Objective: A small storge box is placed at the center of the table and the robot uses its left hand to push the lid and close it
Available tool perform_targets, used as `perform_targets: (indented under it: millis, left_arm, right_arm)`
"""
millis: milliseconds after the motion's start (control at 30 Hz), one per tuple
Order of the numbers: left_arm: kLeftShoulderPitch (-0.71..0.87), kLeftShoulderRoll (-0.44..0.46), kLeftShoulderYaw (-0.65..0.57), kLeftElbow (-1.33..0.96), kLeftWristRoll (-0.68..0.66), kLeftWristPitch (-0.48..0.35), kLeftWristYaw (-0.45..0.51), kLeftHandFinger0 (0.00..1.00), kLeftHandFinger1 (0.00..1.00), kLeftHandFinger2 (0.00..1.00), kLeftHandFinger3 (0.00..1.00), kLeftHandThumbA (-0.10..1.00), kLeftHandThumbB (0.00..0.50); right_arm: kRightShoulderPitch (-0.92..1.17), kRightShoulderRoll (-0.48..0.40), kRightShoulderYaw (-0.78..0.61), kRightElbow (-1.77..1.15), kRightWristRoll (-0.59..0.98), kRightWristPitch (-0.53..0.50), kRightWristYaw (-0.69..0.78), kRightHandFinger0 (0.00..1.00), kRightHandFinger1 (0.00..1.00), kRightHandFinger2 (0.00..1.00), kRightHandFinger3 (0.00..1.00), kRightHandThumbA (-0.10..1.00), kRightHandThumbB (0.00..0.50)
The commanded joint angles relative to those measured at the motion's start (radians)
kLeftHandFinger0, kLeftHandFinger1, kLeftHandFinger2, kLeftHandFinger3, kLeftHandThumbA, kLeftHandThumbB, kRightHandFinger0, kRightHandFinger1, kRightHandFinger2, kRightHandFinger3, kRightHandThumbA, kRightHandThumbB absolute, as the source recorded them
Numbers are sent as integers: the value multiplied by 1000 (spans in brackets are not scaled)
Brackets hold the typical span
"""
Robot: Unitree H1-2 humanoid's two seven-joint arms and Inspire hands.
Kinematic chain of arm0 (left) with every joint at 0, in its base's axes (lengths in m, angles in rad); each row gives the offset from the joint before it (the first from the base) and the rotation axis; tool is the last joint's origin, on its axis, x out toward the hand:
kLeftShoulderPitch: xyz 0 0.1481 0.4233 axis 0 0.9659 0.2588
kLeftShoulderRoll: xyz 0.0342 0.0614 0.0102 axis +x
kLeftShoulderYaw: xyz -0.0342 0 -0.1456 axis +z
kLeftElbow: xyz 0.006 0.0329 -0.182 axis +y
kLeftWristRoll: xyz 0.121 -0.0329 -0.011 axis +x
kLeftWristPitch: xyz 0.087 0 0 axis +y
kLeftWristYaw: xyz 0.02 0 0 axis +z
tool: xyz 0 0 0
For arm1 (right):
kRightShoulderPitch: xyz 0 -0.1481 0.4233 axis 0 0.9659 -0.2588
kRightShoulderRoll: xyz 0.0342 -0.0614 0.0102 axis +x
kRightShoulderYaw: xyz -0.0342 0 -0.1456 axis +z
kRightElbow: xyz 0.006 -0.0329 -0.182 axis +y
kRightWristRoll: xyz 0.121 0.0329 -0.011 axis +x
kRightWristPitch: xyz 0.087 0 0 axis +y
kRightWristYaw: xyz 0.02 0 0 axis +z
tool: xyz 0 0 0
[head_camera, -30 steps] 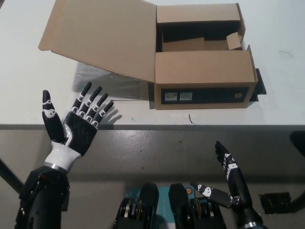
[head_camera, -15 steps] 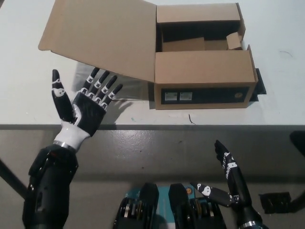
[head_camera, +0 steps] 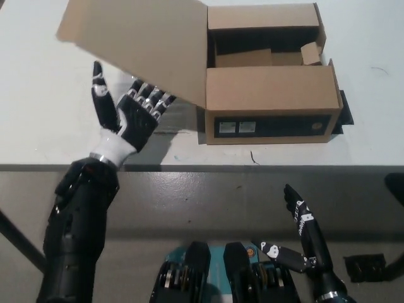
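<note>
A brown cardboard box [head_camera: 271, 104] stands on the white table [head_camera: 38, 120] right of centre, with dark labels on its front wall. Its large lid [head_camera: 136, 44] hangs open to the left, raised above the table. My left hand [head_camera: 129, 113] is open, palm up, with its fingertips under the lid's near edge, touching or almost touching it. Smaller flaps partly cover the box's dark inside. My right hand [head_camera: 303, 240] rests open low at the bottom right, off the table.
The table's front edge [head_camera: 252, 167] runs across the middle of the picture, with grey floor below it. A dark object [head_camera: 343, 110] pokes out behind the box's right side. Another dark piece [head_camera: 366, 266] lies on the floor at lower right.
My left hand has moved up and to the right, from the table's front edge to under the lid. The lid's outer edge has risen slightly. The right hand has stayed put.
</note>
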Motion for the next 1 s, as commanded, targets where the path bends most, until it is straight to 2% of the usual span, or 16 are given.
perform_targets:
  millis: [0,133,333,533,700,833,933,967]
  left_arm:
    - [-104,-12,-29,-77,57,-1,14,1000,1000,1000,1000,1000,385]
    - [-152,-17,-54,-111,85,14,27,1000,1000,1000,1000,1000,411]
    - [-239,-38,-94,-154,141,28,62,1000,1000,1000,1000,1000,383]
    - [-280,-43,-233,-183,304,-16,62,1000,1000,1000,1000,1000,382]
    - [-319,-51,-334,-129,388,-8,55,1000,1000,1000,1000,1000,381]
    - [-358,-69,-387,-1,446,-30,55,1000,1000,1000,1000,1000,373]
    - [-367,-78,-408,72,478,-56,49,1000,1000,1000,1000,1000,381]
    - [-364,-85,-408,94,477,-50,47,1000,1000,1000,1000,1000,399]
  right_arm:
    - [-31,10,6,-13,-3,-50,-8,1000,1000,1000,1000,1000,354]
    - [-32,8,10,-17,-6,-50,-8,1000,1000,1000,1000,1000,341]
    - [-36,7,5,-17,6,-50,7,1000,1000,1000,1000,1000,352]
    - [-37,7,7,-18,7,-50,11,1000,1000,1000,1000,1000,346]
    - [-36,8,9,-20,15,-50,27,1000,1000,1000,1000,1000,353]
    - [-40,7,12,-24,14,-50,37,1000,1000,1000,1000,1000,356]
    - [-41,8,15,-28,12,-50,39,1000,1000,1000,1000,1000,358]
    - [-40,7,15,-31,11,-50,41,1000,1000,1000,1000,1000,364]
